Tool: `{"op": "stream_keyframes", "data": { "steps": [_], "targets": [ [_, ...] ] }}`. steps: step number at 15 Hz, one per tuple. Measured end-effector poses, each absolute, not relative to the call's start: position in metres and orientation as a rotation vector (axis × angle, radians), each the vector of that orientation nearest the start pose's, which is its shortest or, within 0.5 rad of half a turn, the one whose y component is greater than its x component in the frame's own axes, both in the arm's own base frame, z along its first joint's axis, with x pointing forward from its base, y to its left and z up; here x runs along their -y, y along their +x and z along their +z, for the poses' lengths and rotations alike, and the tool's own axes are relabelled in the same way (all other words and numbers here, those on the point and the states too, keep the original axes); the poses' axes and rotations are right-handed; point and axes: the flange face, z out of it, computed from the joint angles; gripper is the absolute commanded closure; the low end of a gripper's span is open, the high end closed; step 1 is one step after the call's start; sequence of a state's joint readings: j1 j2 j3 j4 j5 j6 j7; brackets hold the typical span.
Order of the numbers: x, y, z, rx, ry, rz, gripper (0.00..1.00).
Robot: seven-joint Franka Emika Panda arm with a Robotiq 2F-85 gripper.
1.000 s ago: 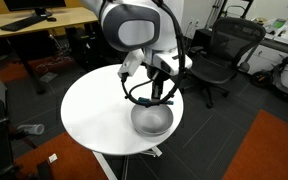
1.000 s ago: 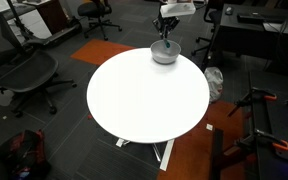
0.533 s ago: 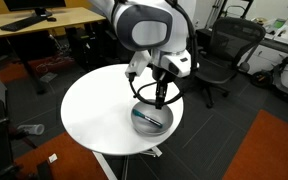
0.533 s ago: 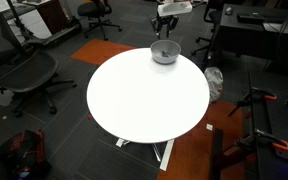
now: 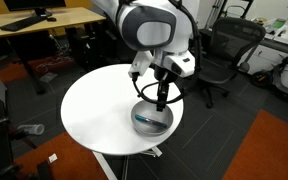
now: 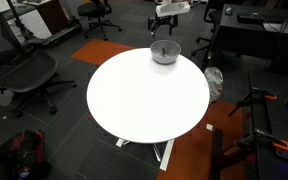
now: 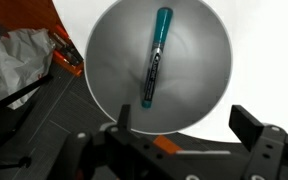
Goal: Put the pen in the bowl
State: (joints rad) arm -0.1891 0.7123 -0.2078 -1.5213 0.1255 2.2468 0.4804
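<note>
The pen (image 7: 156, 57), dark with a teal-blue section, lies loose on the bottom of the light grey bowl (image 7: 209, 40) in the wrist view. The bowl (image 5: 152, 121) stands on the round white table (image 5: 94, 110) near its edge; in an exterior view it shows as the bowl (image 6: 164, 53) at the table's far side. My gripper (image 7: 184, 118) hangs above the bowl with its fingers (image 7: 247, 124) spread wide and nothing between them. In both exterior views the gripper (image 5: 161, 100) sits just over the bowl's rim.
Office chairs (image 5: 224, 55) and desks (image 5: 44, 20) stand around the table. A grey bag (image 7: 19, 60) and orange carpet (image 7: 69, 15) lie on the floor beside the table edge. A tripod (image 6: 249, 110) stands near the table.
My gripper opened and let go of the pen, which now rests in the bowl. The gripper moved slightly sideways above the bowl.
</note>
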Motion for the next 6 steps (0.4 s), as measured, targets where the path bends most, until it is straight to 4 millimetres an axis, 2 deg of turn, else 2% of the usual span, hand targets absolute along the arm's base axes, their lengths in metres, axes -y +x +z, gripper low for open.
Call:
{"op": "stream_keyframes", "data": {
  "steps": [6],
  "targets": [
    [0.2503,0.6689,0.2494,-1.386,-2.858,-0.040,0.00]
  ]
}}
